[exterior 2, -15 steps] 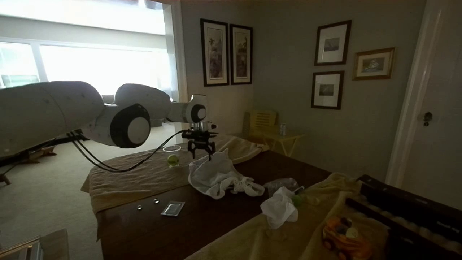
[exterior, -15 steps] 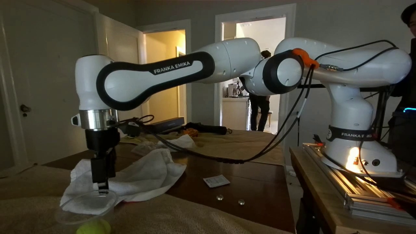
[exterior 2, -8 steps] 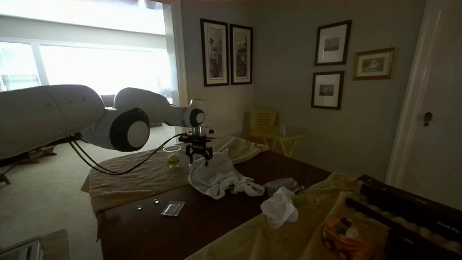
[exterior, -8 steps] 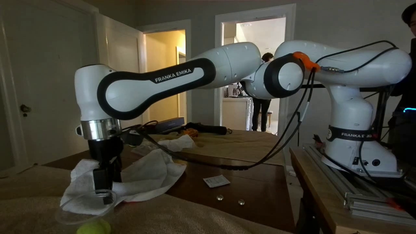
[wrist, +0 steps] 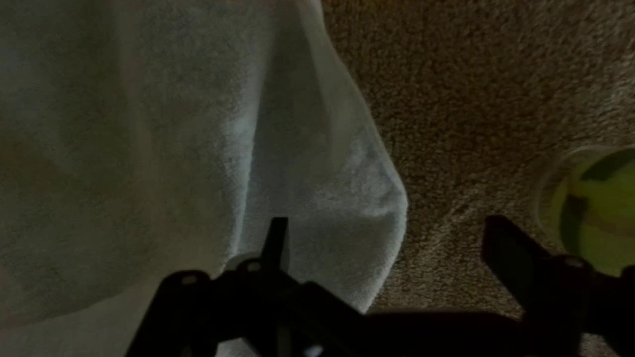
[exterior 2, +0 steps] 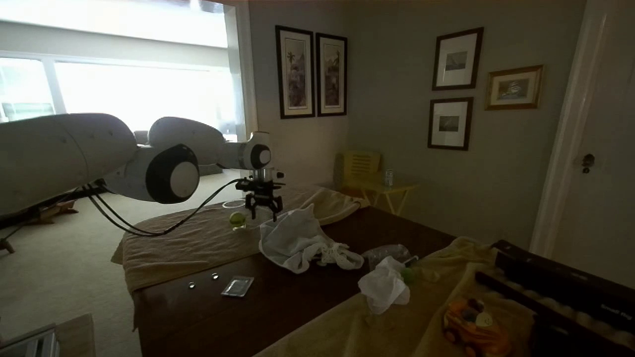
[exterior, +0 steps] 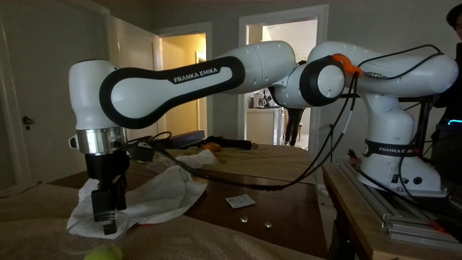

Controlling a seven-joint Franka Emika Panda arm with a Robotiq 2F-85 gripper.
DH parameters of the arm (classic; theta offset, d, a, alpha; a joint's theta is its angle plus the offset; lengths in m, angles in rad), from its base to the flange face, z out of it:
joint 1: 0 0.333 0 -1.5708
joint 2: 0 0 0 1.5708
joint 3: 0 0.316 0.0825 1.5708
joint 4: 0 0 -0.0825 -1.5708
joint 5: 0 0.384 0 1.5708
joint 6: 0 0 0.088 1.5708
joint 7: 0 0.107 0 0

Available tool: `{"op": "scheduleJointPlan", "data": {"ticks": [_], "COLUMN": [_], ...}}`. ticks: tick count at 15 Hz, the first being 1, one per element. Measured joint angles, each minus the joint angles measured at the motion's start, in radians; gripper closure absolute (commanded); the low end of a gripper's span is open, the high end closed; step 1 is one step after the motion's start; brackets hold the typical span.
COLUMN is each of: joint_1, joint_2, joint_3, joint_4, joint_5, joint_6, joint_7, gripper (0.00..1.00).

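Observation:
My gripper [wrist: 386,222] stands open over the edge of a white cloth [wrist: 188,148], its fingers wide apart with nothing between them. Below it a tan towel [wrist: 446,99] shows beside the cloth. To the right in the wrist view, close by a finger [wrist: 516,258], a yellow-green tennis ball [wrist: 603,218] sits in a clear plastic container. The container's rim [exterior: 62,249] overlaps the gripper [exterior: 114,219] in an exterior view; I cannot tell whether they touch. The cloth [exterior 2: 292,235] lies rumpled under and beside the gripper [exterior 2: 264,217], near the ball [exterior 2: 237,220].
A foil packet [exterior 2: 238,286] and two small glass beads [exterior: 267,224] lie on the dark table [exterior 2: 198,322]. Further off are a crumpled white tissue [exterior 2: 384,285], a clear plastic bottle [exterior 2: 387,252], an orange toy car [exterior 2: 478,325] and a black box [exterior 2: 565,287].
The gripper first came down, then moved left in both exterior views, towards the ball. The container's rim seems shifted slightly left. The cloth has stayed in place.

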Motion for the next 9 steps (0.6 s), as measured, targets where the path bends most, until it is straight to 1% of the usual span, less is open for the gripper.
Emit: {"op": "scheduleJointPlan", "data": {"ticks": [2,3,4,9], "joint_1": [0.015,0.02,0.023,0.023], "joint_2": [0.002,0.004,0.008,0.023], "joint_3": [0.001,0.002,0.002,0.004], "joint_4": [-0.004,-0.004,-0.004,-0.004], "joint_5": [0.0,0.0,0.0,0.0], "joint_6": [-0.001,-0.001,-0.002,-0.002], "joint_7": [-0.005,-0.009,-0.014,-0.037], "gripper": [0.0,0.25,0.26,0.64]}}
